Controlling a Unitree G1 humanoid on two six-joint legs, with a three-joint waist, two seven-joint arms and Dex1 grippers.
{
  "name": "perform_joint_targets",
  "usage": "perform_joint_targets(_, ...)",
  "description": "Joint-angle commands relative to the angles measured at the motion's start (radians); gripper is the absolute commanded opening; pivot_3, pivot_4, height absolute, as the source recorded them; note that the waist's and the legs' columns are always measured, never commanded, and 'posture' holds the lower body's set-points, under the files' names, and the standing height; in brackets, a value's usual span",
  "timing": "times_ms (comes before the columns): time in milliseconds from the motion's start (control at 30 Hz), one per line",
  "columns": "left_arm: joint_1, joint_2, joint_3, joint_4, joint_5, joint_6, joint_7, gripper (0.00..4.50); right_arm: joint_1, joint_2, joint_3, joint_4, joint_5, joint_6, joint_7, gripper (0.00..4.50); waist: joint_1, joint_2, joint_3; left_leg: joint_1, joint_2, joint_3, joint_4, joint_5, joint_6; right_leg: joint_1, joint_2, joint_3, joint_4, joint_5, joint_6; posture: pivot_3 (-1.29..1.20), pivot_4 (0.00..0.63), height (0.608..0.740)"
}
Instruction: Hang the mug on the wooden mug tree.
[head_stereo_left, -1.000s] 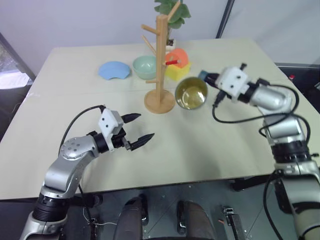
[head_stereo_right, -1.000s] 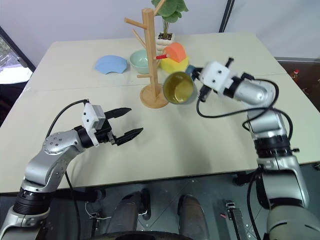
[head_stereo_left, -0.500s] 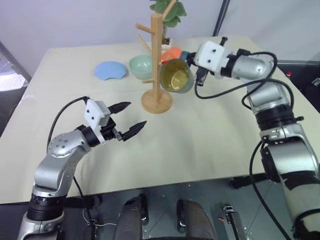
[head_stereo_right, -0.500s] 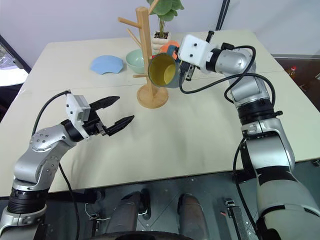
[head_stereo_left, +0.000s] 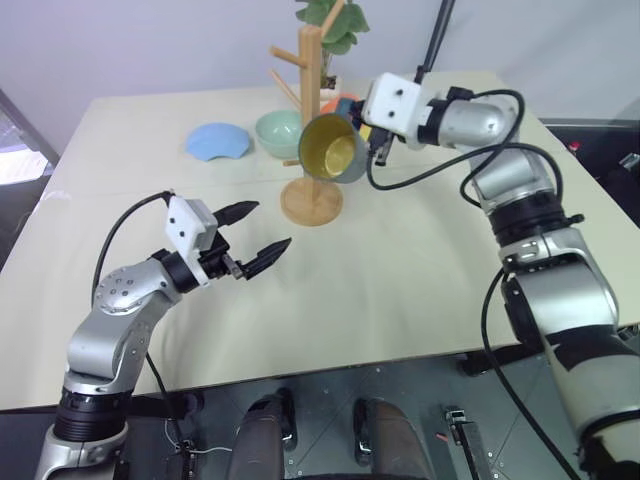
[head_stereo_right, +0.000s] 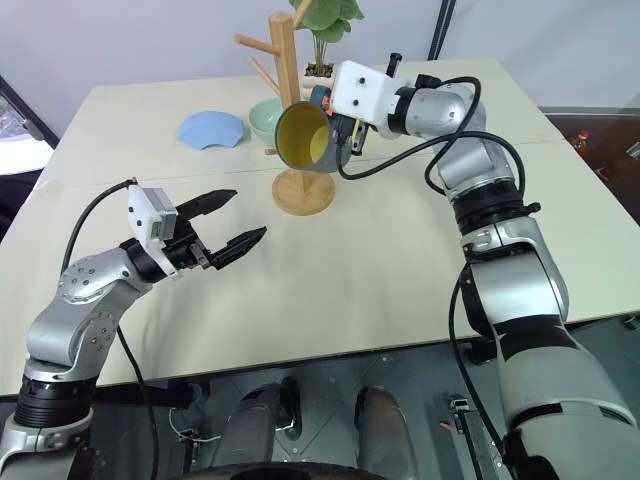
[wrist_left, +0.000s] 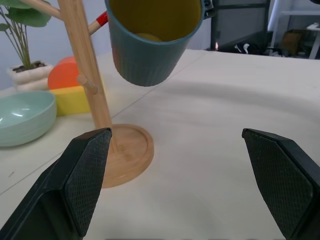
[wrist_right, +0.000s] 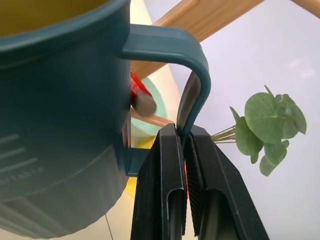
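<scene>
The mug (head_stereo_left: 333, 150), dark teal with a yellow inside, hangs in the air tilted on its side, its mouth facing me. My right gripper (wrist_right: 183, 132) is shut on its loop handle (wrist_right: 186, 65). The mug sits right beside the post of the wooden mug tree (head_stereo_left: 312, 110), just above the round base (head_stereo_left: 311, 203) and close to the pegs. My left gripper (head_stereo_left: 272, 224) hovers open and empty over the table, nearer to me and to the left of the tree. In the left wrist view the mug (wrist_left: 150, 45) shows above the tree's base, between the spread fingers.
Behind the tree stand a pale green bowl (head_stereo_left: 278, 132), a blue plate (head_stereo_left: 218, 141), an orange and yellow object (wrist_left: 70, 85) and a potted plant (head_stereo_left: 333, 15). The beige table (head_stereo_left: 400, 270) stretches bare between the tree and me.
My right gripper has carried the mug left, up and away from me, from right of the tree's base to beside its post. The left gripper rose a little and stays open.
</scene>
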Motion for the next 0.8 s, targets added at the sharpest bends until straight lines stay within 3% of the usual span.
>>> perform_joint_targets(33, -0.011, 0.002, 0.02, -0.038, -0.016, -0.011, 0.003, 4.5, -0.066, 0.011, -0.004, 0.021, -0.019, -0.001, -0.025, 0.08, 0.002, 0.0, 0.0, 0.0, 0.0, 0.0, 0.0, 0.0, 0.0, 0.0, 0.0, 0.0, 0.0, 0.0, 0.0, 0.0, 0.15, 0.74)
perform_joint_targets(300, -0.01, 0.003, 0.02, -0.046, -0.019, -0.007, 0.012, 4.5, -0.084, 0.036, -0.002, 0.073, -0.026, -0.005, -0.037, 0.08, 0.001, 0.0, 0.0, 0.0, 0.0, 0.0, 0.0, 0.0, 0.0, 0.0, 0.0, 0.0, 0.0, 0.0, 0.0, 0.0, 0.15, 0.74)
perform_joint_targets(500, -0.014, 0.004, 0.026, -0.052, -0.026, -0.003, 0.016, 4.5, -0.084, 0.026, -0.01, 0.053, -0.028, -0.012, -0.055, 2.99, 0.001, 0.0, 0.0, 0.0, 0.0, 0.0, 0.0, 0.0, 0.0, 0.0, 0.0, 0.0, 0.0, 0.0, 0.0, 0.0, 0.15, 0.74)
perform_joint_targets(700, -0.021, 0.003, 0.028, -0.047, -0.029, -0.004, 0.021, 4.5, -0.055, -0.028, -0.049, -0.017, 0.002, 0.009, -0.052, 2.99, 0.003, 0.0, 0.0, 0.0, 0.0, 0.0, 0.0, 0.0, 0.0, 0.0, 0.0, 0.0, 0.0, 0.0, 0.0, 0.0, 0.15, 0.74)
perform_joint_targets(800, -0.022, -0.007, 0.041, -0.037, -0.039, 0.012, 0.051, 4.5, 0.005, -0.068, -0.142, -0.107, 0.111, 0.089, -0.016, 2.99, 0.006, 0.0, 0.0, 0.0, 0.0, 0.0, 0.0, 0.0, 0.0, 0.0, 0.0, 0.0, 0.0, 0.0, 0.0, 0.0, 0.15, 0.74)
